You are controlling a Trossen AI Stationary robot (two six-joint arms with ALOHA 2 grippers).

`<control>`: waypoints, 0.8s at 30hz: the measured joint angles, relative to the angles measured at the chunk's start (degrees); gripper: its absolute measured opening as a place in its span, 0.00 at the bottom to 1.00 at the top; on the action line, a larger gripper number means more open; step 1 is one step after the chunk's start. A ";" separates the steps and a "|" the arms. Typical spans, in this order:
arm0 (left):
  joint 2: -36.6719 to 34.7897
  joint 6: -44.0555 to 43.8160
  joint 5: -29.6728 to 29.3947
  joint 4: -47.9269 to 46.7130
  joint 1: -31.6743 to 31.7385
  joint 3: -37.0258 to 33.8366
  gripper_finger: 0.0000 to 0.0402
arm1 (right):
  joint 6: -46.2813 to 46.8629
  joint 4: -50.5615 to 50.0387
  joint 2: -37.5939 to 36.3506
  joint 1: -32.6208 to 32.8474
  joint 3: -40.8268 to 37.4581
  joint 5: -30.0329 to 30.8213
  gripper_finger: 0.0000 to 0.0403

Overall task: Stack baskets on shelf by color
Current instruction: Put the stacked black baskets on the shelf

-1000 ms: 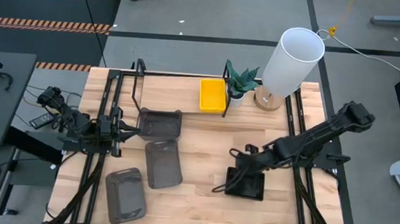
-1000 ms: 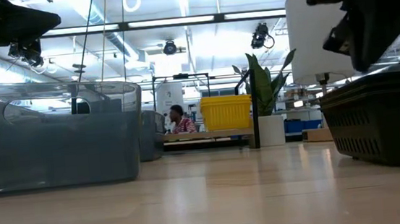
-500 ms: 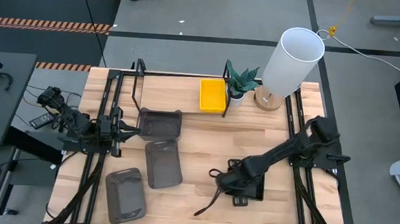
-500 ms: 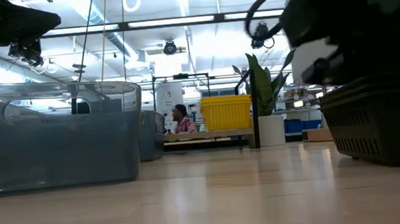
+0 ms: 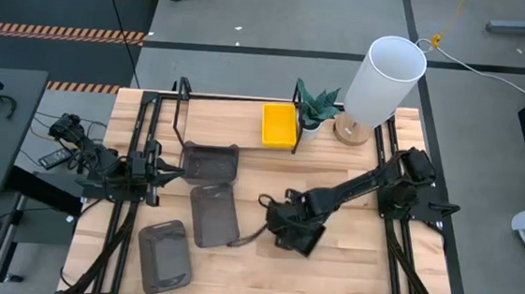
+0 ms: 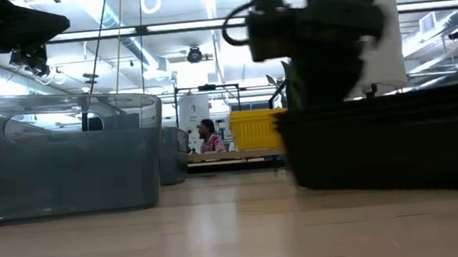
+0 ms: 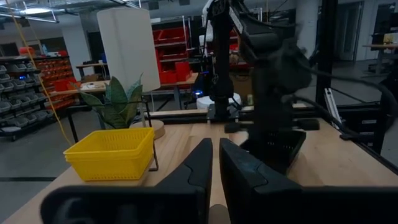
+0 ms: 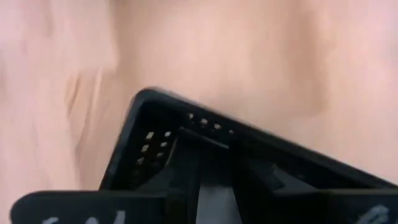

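Note:
My right gripper (image 5: 286, 228) reaches in from the table's right to the middle and is shut on a black perforated basket (image 5: 304, 240), which fills the right of the low view (image 6: 388, 144). Two nested yellow baskets sit on the right end of the shelf (image 5: 232, 116). Three smoky-grey baskets rest flat on the table: one against the shelf (image 5: 210, 162), one in the middle (image 5: 213, 214), one near the front edge (image 5: 165, 255). My left gripper (image 5: 159, 172) waits shut at the table's left side, touching nothing. My right gripper holds the black basket by its rim wall (image 8: 186, 134), close to a corner (image 8: 142, 99), coming slanting down from the table's right. Blur hides how the fingers sit on the wall. The basket's underside (image 6: 383, 183) is at tabletop level; whether it touches I cannot tell.
A potted plant (image 5: 317, 107) and a tall white cylinder lamp (image 5: 385, 80) stand at the far edge right of the shelf. Bare wood lies near the front right of the table (image 5: 356, 276). A person (image 6: 206, 137) shows far behind the table.
My right gripper has swept toward the table's left, the arm stretching out low across the table. The black basket has come along with it, from the right part of the table to the middle, turning somewhat on the way. The left arm has kept still.

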 joint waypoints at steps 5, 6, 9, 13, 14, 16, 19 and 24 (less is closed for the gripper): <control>-0.02 0.01 0.00 0.04 0.00 0.00 0.09 | -4.66 2.01 -1.84 -3.01 0.00 7.44 0.22; -0.02 0.01 0.00 0.03 0.02 0.00 0.09 | -5.86 1.95 -2.25 -3.52 0.00 7.86 0.22; 0.00 0.02 0.01 0.02 0.00 0.00 0.08 | -10.76 1.71 -3.38 -4.46 0.00 6.05 0.22; -0.02 0.01 0.00 0.02 0.02 0.00 0.07 | -17.70 1.72 -5.29 -4.19 0.00 4.41 0.22; 0.00 0.00 0.00 0.00 0.01 0.00 0.07 | -18.76 1.74 -5.54 -3.93 0.00 4.40 0.22; -0.01 0.01 0.00 0.02 0.00 0.00 0.08 | -19.98 1.56 -6.02 -3.39 0.00 4.30 0.22; -0.02 0.00 0.00 0.02 0.02 0.00 0.09 | -20.72 1.29 -6.33 -2.41 0.00 2.82 0.23; -0.01 0.01 0.02 0.02 0.00 0.00 0.09 | -23.00 -2.18 -6.31 1.10 0.00 -0.20 0.27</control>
